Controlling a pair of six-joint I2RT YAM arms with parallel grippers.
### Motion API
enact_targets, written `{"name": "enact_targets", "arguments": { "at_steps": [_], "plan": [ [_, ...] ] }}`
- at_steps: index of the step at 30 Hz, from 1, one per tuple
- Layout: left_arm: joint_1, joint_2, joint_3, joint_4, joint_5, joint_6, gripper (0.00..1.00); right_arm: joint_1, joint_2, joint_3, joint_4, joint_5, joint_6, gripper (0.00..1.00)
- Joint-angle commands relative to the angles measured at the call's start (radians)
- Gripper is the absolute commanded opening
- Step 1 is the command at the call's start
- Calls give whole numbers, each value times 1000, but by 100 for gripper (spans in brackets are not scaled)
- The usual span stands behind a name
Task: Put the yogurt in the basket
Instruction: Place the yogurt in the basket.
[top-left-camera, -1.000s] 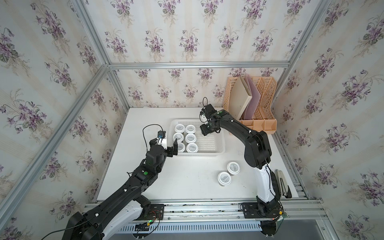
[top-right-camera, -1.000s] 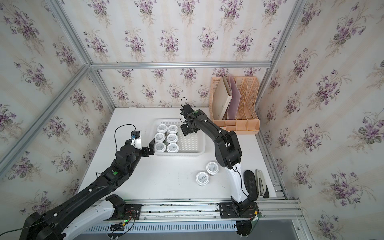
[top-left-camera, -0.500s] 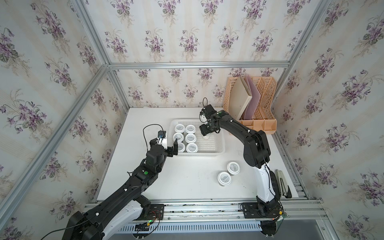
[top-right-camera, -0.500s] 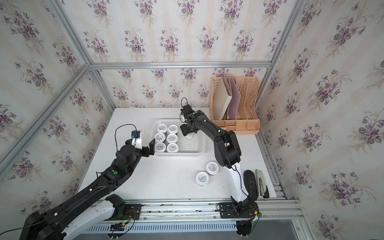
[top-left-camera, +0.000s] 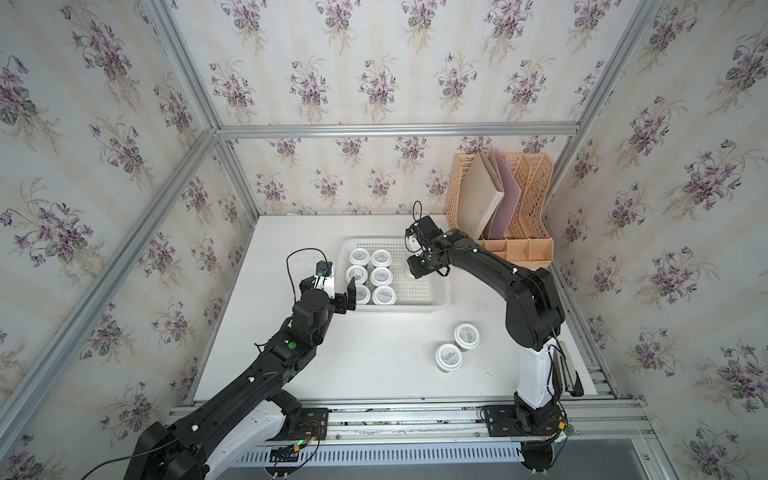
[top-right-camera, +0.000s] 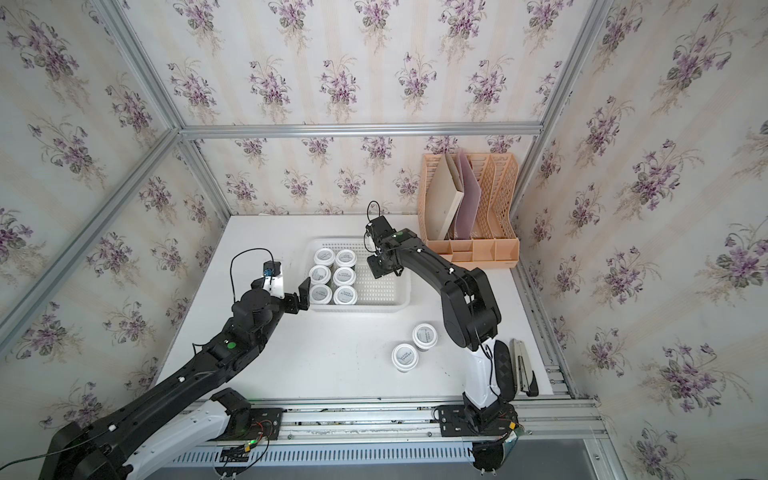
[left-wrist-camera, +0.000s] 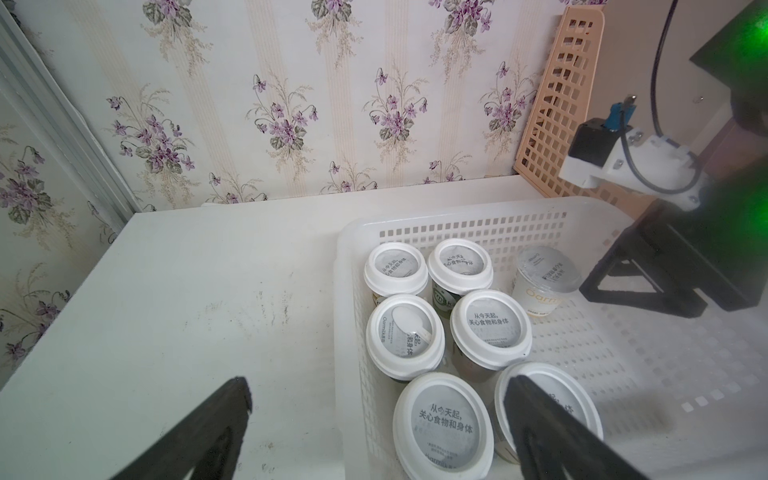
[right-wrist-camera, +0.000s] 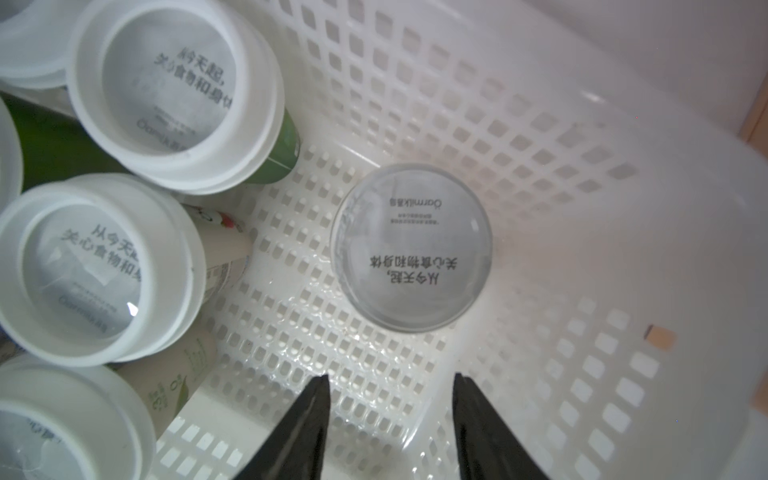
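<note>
Bench (top-left-camera: 374, 374) is carrying everything I'm seeing. Peach file rack (top-left-camera: 536, 245) is standing at its far right corner. Basket (top-left-camera: 419, 306) is sitting mid-bench, holding six white-lidded yogurt cups (top-left-camera: 381, 276) in a two-by-three block at its left end. It is also holding a seventh cup (right-wrist-camera: 411, 253), clear-topped, standing upright just beside that block. Two more cups (top-left-camera: 466, 336) are sitting side by side on the bench near the right arm's base, outside the basket. Left hand (top-left-camera: 348, 297) is hanging wide open, one finger over the bench, the other over a near cup. Right hand (right-wrist-camera: 390, 379) is hovering in the basket by the seventh cup, jaws apart, gripping nothing.
</note>
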Motion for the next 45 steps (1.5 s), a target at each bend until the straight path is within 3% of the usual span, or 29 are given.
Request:
{"name": "enact_targets", "arguments": {
  "at_steps": [1,25,34,45],
  "plan": [
    [2,1,10,32,5,-2,99,4,-13,-36,42,-20,19,51],
    [1,8,14,29,3,1,99,1,60,-44,156,-32,30,51],
    [1,21,16,34,11,-2,99,43,-283,-310,175,-33,76,62],
    [2,11,18,26,16,-12,99,173,-718,-543,-101,30,211,75]
  ]
}}
